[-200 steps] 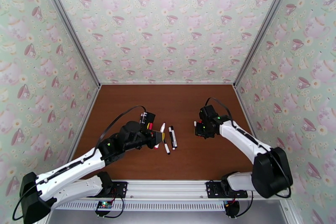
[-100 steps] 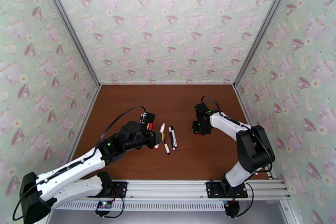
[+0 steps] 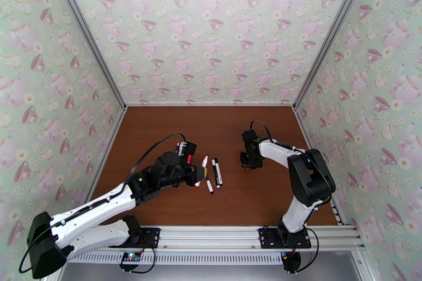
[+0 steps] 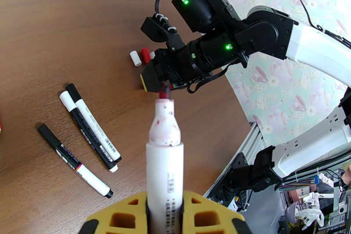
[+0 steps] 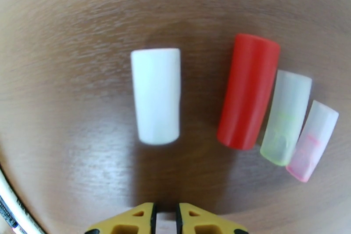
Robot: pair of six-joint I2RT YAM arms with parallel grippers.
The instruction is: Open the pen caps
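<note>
Your R gripper (image 5: 165,217) has swung in low by the red cap (image 5: 248,97), shut & empty. White cap (image 5: 156,95) lies just beside the red cap, so it's off. L gripper (image 4: 164,210) grips the open pen (image 4: 164,151), away from the red cap

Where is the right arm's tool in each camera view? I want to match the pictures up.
Top external: right arm's tool sits right of centre, tips down at the brown wooden table.
Left wrist: the tool is upper middle, tips pointing left.
Right wrist: the tool is at the bottom edge, yellow tips shut.
Shared landmark: short red plastic cap, just beyond the tips in both wrist views.
</note>
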